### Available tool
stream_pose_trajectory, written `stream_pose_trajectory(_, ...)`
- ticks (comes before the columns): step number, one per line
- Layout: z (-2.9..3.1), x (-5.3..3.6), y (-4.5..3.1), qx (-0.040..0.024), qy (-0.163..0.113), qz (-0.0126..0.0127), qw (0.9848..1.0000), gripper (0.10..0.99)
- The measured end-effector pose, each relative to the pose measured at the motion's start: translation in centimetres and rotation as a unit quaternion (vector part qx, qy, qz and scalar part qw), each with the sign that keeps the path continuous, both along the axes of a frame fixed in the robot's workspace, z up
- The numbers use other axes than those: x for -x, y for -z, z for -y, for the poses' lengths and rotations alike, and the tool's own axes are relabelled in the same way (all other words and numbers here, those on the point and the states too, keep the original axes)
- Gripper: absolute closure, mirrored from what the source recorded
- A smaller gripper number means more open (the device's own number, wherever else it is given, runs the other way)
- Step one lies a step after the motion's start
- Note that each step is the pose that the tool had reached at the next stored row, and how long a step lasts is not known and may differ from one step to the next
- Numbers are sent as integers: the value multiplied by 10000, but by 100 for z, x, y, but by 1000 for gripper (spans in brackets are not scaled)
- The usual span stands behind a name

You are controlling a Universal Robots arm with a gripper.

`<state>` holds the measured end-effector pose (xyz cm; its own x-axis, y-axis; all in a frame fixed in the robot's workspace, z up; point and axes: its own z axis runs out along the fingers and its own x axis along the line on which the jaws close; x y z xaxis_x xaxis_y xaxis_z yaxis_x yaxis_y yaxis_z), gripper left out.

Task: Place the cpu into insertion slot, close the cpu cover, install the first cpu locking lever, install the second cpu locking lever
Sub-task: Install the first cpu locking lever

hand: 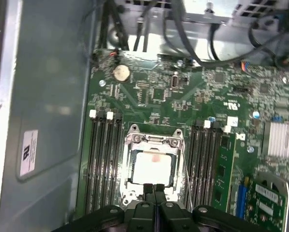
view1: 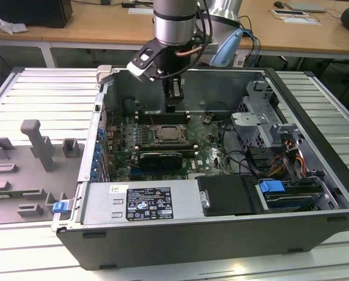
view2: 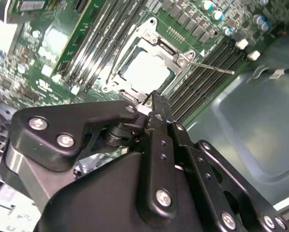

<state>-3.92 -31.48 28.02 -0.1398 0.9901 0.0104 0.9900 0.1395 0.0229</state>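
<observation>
The cpu (hand: 153, 166) lies in the insertion slot (view1: 169, 136) on the green motherboard, its pale top (view2: 146, 70) showing through the window of the cpu cover (hand: 154, 141). The silver cover (view2: 173, 54) lies flat over the chip. A thin wire locking lever (view2: 211, 66) sticks out from one corner of the socket over the memory slots; another wire lever (hand: 185, 166) runs along the socket's side. My gripper (hand: 154, 187) hangs just above the socket's edge, shut with its tips together and nothing between them. In the exterior view the gripper (view1: 174, 99) is over the back of the board.
Long black memory slots (hand: 103, 159) flank the socket on both sides. A black expansion card (view1: 159, 158) sits in front of it. The case's grey wall (hand: 42, 121) is close by, and drive cages with cables (view1: 268, 129) fill the exterior view's right.
</observation>
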Motion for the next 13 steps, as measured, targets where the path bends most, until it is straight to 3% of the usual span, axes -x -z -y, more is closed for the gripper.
stream_pose_trajectory(7, 0, 2, 2, -1, -634, 0, 9980, 980)
stream_pose_trajectory(12, 0, 3, 4, 0, -836, 0, 9965, 980)
stream_pose_trajectory(13, 0, 2, 6, -1, -956, 0, 9954, 980)
